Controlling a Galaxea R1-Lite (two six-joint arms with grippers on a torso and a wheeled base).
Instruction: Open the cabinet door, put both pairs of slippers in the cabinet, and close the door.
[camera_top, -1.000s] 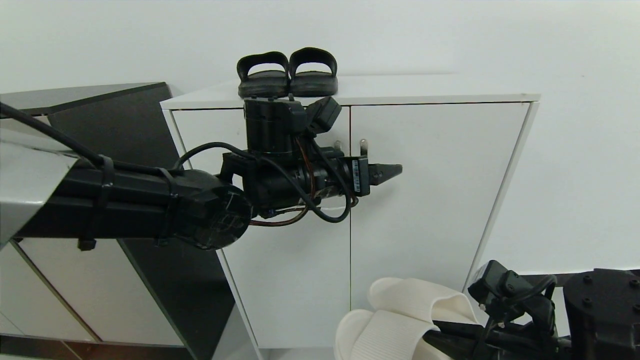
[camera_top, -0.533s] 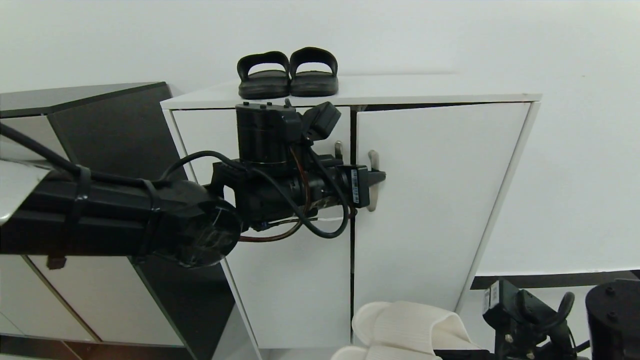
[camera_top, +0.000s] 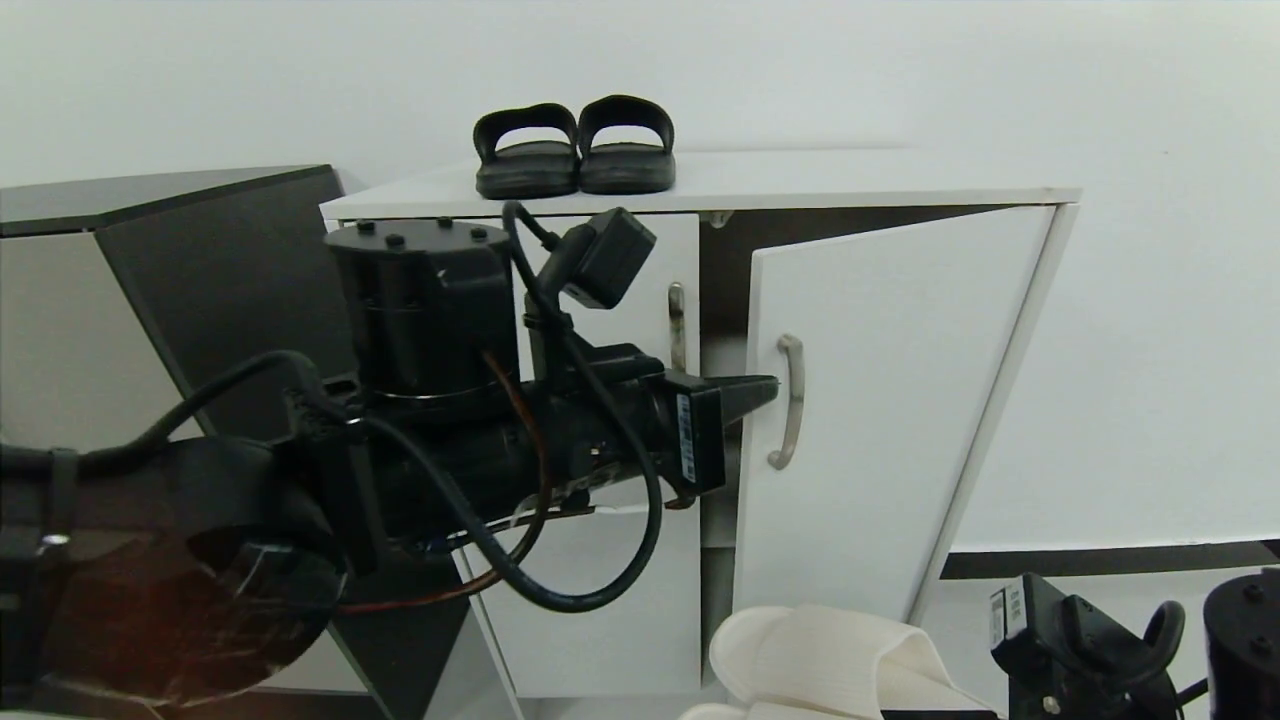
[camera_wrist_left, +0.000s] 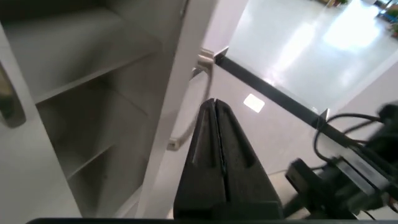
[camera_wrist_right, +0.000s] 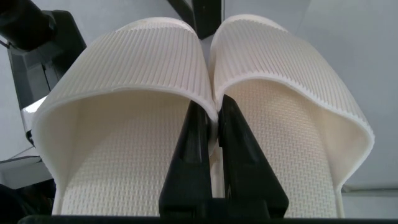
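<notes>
The white cabinet (camera_top: 860, 185) has its right door (camera_top: 900, 400) swung partly open, with a dark gap beside the closed left door (camera_top: 590, 600). My left gripper (camera_top: 765, 385) is shut and empty, its tip beside the right door's handle (camera_top: 790, 400) at the free edge. In the left wrist view the gripper (camera_wrist_left: 215, 104) points past that handle (camera_wrist_left: 189, 118), with bare shelves (camera_wrist_left: 81, 68) inside. Black slippers (camera_top: 575, 150) sit on the cabinet top. My right gripper (camera_wrist_right: 211, 118) is shut on the white slippers (camera_wrist_right: 124, 81), held low before the cabinet (camera_top: 820, 655).
A dark grey cabinet (camera_top: 230, 250) stands against the white one on the left. A white wall with a black baseboard (camera_top: 1100, 560) runs behind on the right. My left arm crosses in front of the left door.
The right door has swung from shut to partly open as my left arm drew back toward the camera. The white slippers and right arm have sunk lower in view.
</notes>
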